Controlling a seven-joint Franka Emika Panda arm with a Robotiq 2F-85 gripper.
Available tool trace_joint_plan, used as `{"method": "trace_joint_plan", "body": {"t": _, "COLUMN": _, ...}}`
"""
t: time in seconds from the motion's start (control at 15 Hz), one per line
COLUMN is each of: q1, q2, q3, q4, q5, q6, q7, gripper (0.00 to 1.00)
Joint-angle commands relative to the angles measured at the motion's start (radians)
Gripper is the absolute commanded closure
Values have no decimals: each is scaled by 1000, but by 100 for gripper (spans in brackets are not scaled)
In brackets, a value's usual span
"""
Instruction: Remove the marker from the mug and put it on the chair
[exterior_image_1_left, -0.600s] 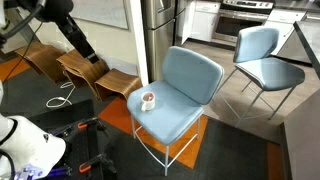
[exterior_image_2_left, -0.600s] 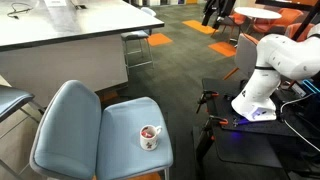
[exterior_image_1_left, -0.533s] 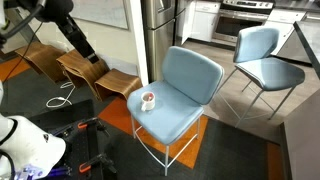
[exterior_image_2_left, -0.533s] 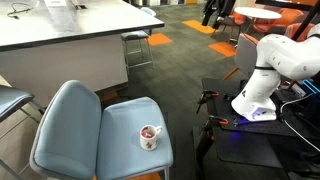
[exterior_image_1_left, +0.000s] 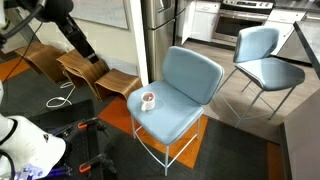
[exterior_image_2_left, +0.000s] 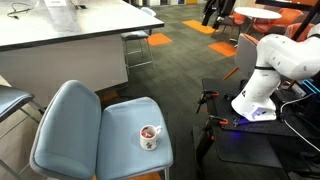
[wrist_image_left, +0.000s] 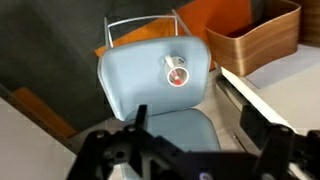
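The light-blue padded chair (exterior_image_1_left: 185, 118) on white wire legs shows in both exterior views (exterior_image_2_left: 118, 122) and in the wrist view (wrist_image_left: 140, 70). The small white mug (exterior_image_1_left: 148, 100) stands on its seat near the front edge (exterior_image_2_left: 149, 137) (wrist_image_left: 176, 72). The red-pink marker (wrist_image_left: 177, 77) sits inside the mug and shows as a red spot in an exterior view (exterior_image_2_left: 147, 131). My gripper (wrist_image_left: 197, 125) is open and empty, high above and well away from the chair, with its dark fingers framing the chair's back.
A second light-blue chair with silver legs (exterior_image_1_left: 265, 60) stands behind. Curved wooden stools (exterior_image_1_left: 85, 70) (wrist_image_left: 255, 45) sit beside the chair. A steel refrigerator (exterior_image_1_left: 155, 30) rises behind it. A large table (exterior_image_2_left: 80, 30) and the robot's white base (exterior_image_2_left: 270, 70) are nearby.
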Motion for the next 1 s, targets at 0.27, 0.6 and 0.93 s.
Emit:
{"method": "trace_joint_plan", "body": {"t": 0.27, "q1": 10, "q2": 172, "q3": 20, "q4": 93, "q5": -30, "q6": 46, "q7": -90, "gripper": 0}}
{"method": "trace_joint_plan", "body": {"t": 0.6, "q1": 54, "q2": 449, "q3": 47, "q4": 228, "q5": -13, "q6": 136, "q7": -184, "gripper": 0}}
{"method": "trace_joint_plan", "body": {"t": 0.93, "q1": 69, "q2": 738, "q3": 113, "q4": 314, "q5": 55, "q6": 288, "q7": -204, "gripper": 0}}
